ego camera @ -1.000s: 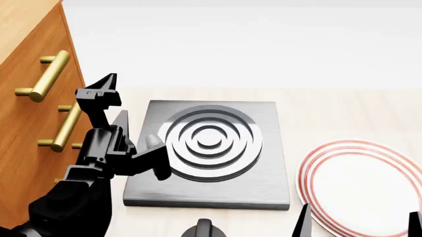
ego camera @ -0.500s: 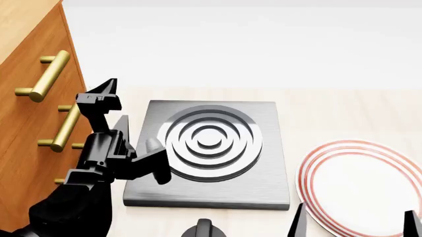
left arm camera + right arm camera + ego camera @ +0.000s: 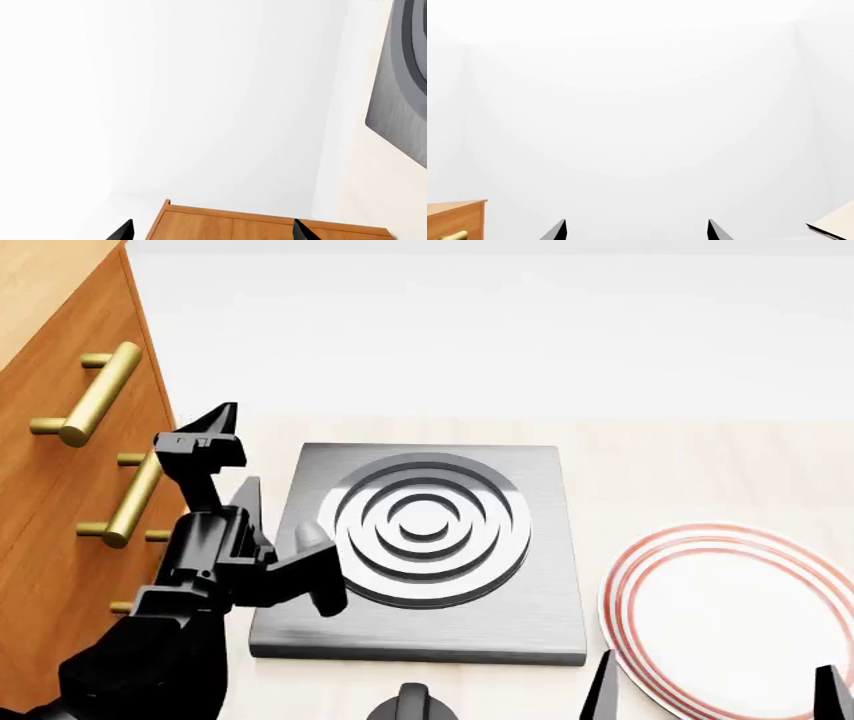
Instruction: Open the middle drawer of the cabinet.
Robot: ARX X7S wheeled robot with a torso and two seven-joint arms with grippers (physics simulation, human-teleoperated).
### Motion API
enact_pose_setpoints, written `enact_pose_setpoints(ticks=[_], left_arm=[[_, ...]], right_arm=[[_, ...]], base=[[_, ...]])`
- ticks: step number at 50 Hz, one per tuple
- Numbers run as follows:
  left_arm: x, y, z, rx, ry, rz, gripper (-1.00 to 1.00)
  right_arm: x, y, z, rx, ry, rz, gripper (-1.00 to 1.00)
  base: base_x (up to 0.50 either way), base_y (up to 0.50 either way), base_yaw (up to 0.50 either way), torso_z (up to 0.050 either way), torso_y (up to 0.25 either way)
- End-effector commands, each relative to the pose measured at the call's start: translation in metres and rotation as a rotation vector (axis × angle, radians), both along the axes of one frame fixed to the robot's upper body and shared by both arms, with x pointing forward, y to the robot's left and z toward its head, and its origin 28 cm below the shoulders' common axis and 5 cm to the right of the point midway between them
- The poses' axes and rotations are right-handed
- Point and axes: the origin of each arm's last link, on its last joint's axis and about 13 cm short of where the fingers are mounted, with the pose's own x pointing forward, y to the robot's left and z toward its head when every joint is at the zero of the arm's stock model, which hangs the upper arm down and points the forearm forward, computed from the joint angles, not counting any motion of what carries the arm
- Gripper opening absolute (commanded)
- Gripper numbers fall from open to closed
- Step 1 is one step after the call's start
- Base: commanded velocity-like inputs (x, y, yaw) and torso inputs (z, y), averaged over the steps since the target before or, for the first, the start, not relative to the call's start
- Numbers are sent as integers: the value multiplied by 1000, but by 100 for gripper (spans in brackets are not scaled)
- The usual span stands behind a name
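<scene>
The cabinet [image 3: 54,330] is orange-brown wood at the left edge of the head view. Its top brass bar handle [image 3: 91,390] sits above the middle drawer's [image 3: 60,490] brass handle [image 3: 134,498]. The lowest handle is mostly hidden behind my left arm. My left gripper [image 3: 238,445] is open and empty, just right of the middle handle and not touching it. In the left wrist view the left gripper [image 3: 212,231] has its tips wide apart, with the cabinet's wood [image 3: 267,227] beyond them. My right gripper [image 3: 714,690] is open and empty at the bottom right, and it shows mostly white wall in the right wrist view [image 3: 635,231].
A grey square stove plate [image 3: 427,620] with concentric rings lies on the pale counter beside the cabinet. A white plate with red rings [image 3: 734,620] lies to its right, under my right gripper. A black knob [image 3: 411,705] is at the bottom edge.
My left gripper has dropped slightly beside the middle handle. My right gripper's tips have hardly moved in the head view.
</scene>
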Motion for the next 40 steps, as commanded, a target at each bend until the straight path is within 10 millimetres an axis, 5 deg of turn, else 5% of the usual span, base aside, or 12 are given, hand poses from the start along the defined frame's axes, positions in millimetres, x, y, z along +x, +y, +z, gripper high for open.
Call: enact_pose_setpoints(ticks=[1, 40], left_arm=[[-5, 1, -11, -22, 25, 5, 100], [-18, 12, -41, -22, 63, 10, 100]], right_arm=[[0, -1, 0, 1, 0, -5, 100], [-1, -1, 1, -3, -3, -11, 100]], base=[[0, 0, 0, 0, 0], [0, 0, 0, 0, 0]])
